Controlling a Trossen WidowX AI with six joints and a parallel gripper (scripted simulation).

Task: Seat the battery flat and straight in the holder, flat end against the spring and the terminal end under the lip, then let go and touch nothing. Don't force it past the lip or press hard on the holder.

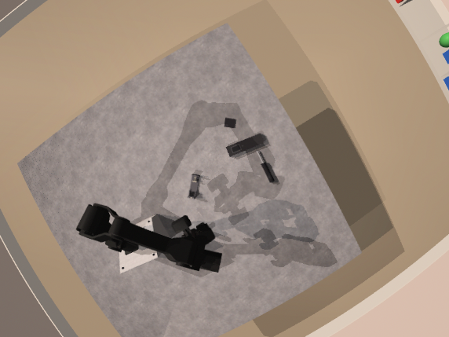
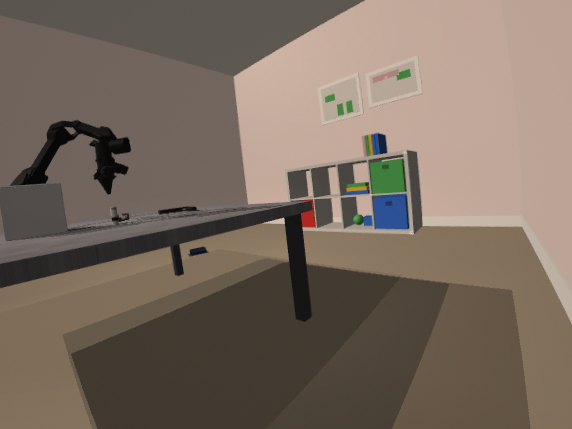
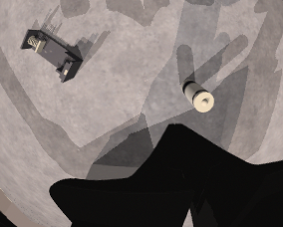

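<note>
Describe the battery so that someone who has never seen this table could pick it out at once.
Start at the grey mat on the table, then find the black arm's shut, empty claw hanging above it. In the wrist view the battery stands upright on the mat just ahead of the claw, apart from the dark holder. It is the only small pale cylinder, with a cream round end; its neighbours are dark and boxy.
</note>
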